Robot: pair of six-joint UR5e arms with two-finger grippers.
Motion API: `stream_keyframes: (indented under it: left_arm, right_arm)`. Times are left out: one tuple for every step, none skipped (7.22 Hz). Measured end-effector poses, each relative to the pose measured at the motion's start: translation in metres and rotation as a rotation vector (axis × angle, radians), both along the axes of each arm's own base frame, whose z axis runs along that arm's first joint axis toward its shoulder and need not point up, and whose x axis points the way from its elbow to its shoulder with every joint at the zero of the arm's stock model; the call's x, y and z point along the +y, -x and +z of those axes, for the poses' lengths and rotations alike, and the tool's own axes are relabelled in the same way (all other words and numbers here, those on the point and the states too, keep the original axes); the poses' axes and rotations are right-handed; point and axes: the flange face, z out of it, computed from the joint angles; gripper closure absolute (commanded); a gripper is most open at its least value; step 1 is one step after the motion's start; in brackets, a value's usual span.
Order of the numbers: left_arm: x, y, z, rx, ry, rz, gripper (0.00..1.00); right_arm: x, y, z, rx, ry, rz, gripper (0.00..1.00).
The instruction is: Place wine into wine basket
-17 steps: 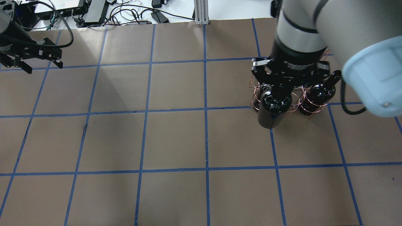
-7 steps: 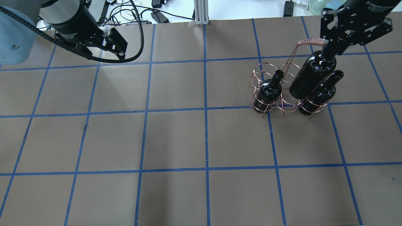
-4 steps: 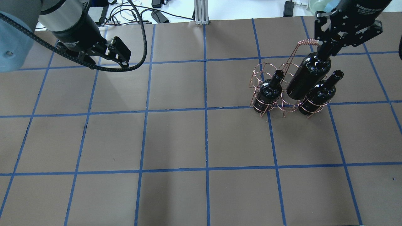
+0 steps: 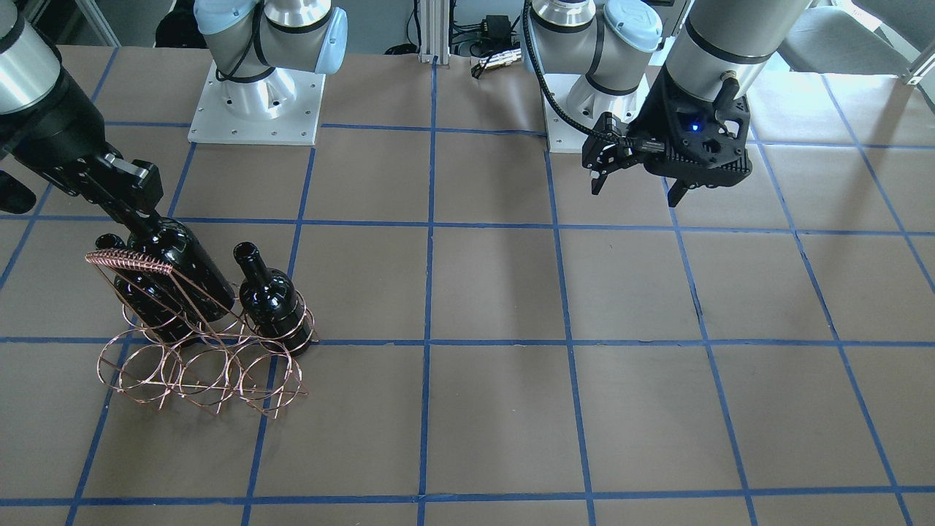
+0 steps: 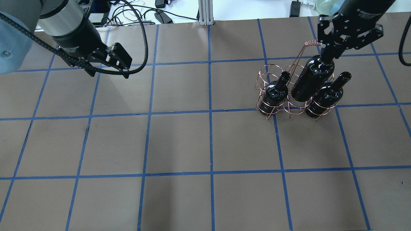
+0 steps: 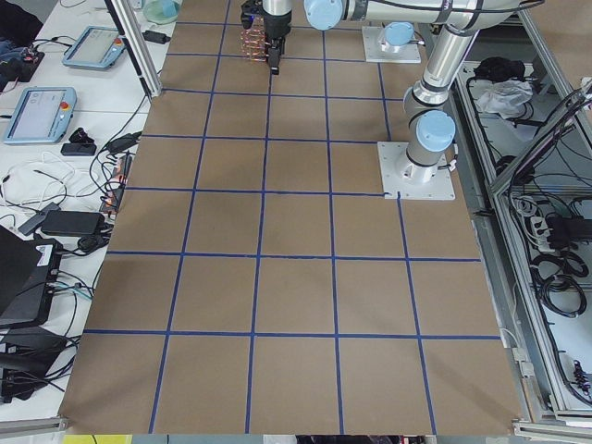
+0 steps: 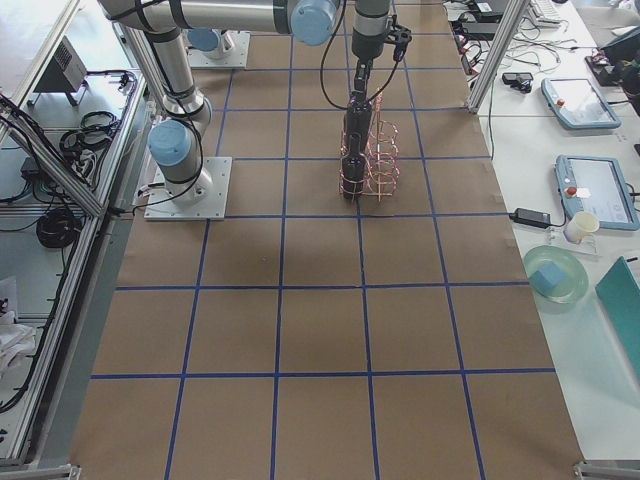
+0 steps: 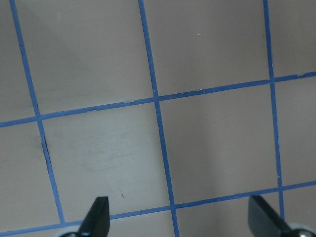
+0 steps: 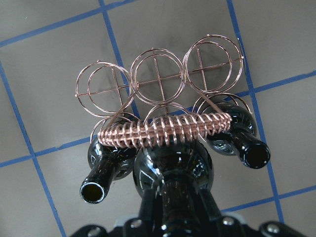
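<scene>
Wine (image 5: 312, 80) upright at wine basket (image 9: 163, 129).
Right end effector (image 5: 328, 53) pinches its neck; the body hangs below it.

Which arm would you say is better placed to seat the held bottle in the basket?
Right: the right hand grips the bottle at the basket; the left hand hangs open far away.

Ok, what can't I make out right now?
Base of the held wine bottle, and the ring under it: right wrist view, hidden by its own shoulders and the wine basket handle; overhead, by its body.
Most of the right pincer: right wrist view, cut off by bottom edge.
Exterior left view: wine basket too small.
</scene>
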Motion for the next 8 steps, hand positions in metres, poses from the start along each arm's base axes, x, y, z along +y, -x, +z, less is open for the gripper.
stream_keyframes:
  left_arm:
    - [0.002, -0.001, -0.004, -0.020, -0.016, -0.001, 0.00]
    - [0.003, -0.002, -0.006, -0.028, -0.024, -0.001, 0.00]
    - [0.003, -0.001, -0.007, -0.030, -0.028, -0.001, 0.00]
    - [0.003, -0.001, -0.009, -0.028, -0.031, -0.002, 0.00]
    - [0.003, -0.001, -0.011, -0.026, -0.035, -0.002, 0.00]
    - [0.003, -0.001, -0.013, -0.026, -0.039, -0.003, 0.00]
    - [0.003, -0.001, -0.014, -0.028, -0.040, -0.004, 0.00]
    - [0.002, -0.001, -0.015, -0.030, -0.041, -0.004, 0.00]
  right_arm:
    - [-0.001, 0.000, -0.005, -0.001, -0.004, -0.007, 1.00]
    - [-0.002, 0.000, -0.010, -0.001, -0.005, -0.015, 1.00]
    - [-0.003, 0.000, -0.014, 0.000, -0.002, -0.018, 1.00]
    - [-0.003, 0.000, -0.017, 0.000, -0.003, -0.019, 1.00]
    - [-0.002, 0.000, -0.020, 0.000, -0.006, -0.020, 1.00]
    - [-0.002, 0.000, -0.022, -0.001, -0.009, -0.020, 1.00]
    - [-0.002, -0.001, -0.026, -0.002, -0.016, -0.021, 1.00]
    - [0.000, -0.001, -0.033, -0.004, -0.028, -0.023, 1.00]
